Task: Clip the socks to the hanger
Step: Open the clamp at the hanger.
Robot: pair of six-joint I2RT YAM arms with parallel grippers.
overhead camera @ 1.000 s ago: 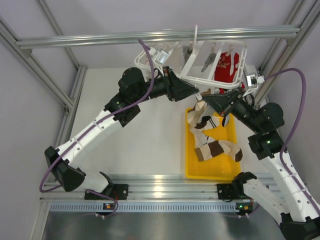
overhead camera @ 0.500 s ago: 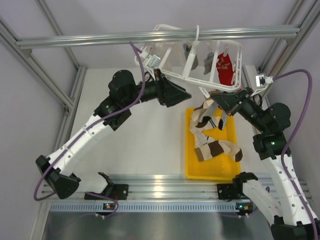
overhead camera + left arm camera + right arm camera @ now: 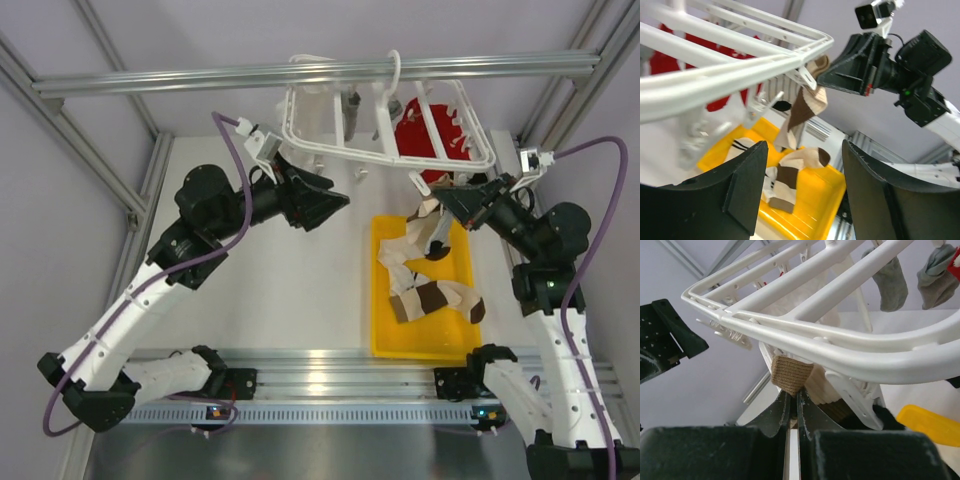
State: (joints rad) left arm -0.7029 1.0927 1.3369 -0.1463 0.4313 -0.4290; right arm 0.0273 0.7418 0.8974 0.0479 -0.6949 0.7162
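The white hanger (image 3: 385,135) hangs from the top rail by its hook. My right gripper (image 3: 443,197) is shut on the tan cuff of a cream and brown sock (image 3: 430,232) that dangles over the tray. In the right wrist view the gripper (image 3: 793,396) pinches the cuff (image 3: 791,373) just under the hanger's rim (image 3: 850,352), beside a white clip (image 3: 855,397). I cannot tell whether the clip grips the sock. My left gripper (image 3: 338,205) is open and empty, left of the hanger. Its wrist view shows the held sock (image 3: 802,107) and more socks (image 3: 790,175) in the tray.
A yellow tray (image 3: 378,335) lies below the hanger with socks (image 3: 432,298) in it. A red garment (image 3: 420,135) and grey socks (image 3: 890,285) hang from the frame. Aluminium posts and a rail surround the table.
My left arm has drawn back to the left, off the hanger, which has swung level. My right gripper has carried the sock sideways by the hanger's near rim.
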